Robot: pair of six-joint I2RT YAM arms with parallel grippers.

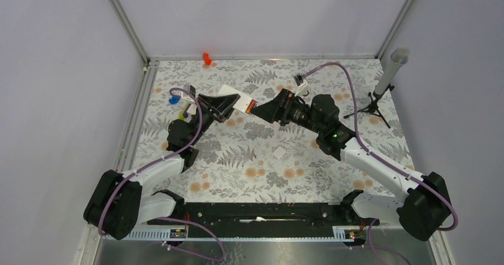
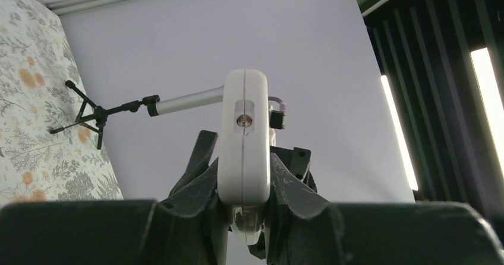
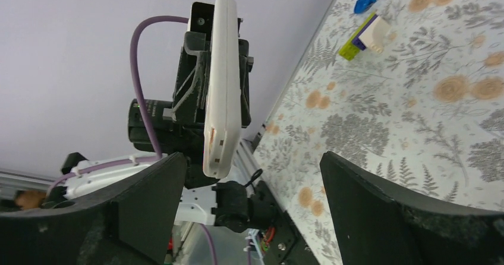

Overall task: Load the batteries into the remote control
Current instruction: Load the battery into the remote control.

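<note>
My left gripper [image 1: 221,106] is shut on the remote control [image 1: 233,99], a slim white slab held above the table at the back centre. In the left wrist view the remote control [image 2: 243,116] stands edge-on, pinched between the two jaws of the left gripper [image 2: 245,158]. A red-and-black battery [image 1: 251,105] shows at the remote's right end. My right gripper [image 1: 258,110] faces that end, open and holding nothing. From the right wrist, the remote control [image 3: 222,81] hangs just past the left finger [image 3: 139,208] of the wide-open right gripper [image 3: 252,173].
A bright red piece [image 1: 206,58] lies at the back edge. A blue piece [image 1: 173,99] and a small green, purple and white block [image 3: 367,34] sit at the left. A small white piece [image 1: 279,152] lies mid-table. A tripod with a grey tube [image 1: 386,81] stands back right.
</note>
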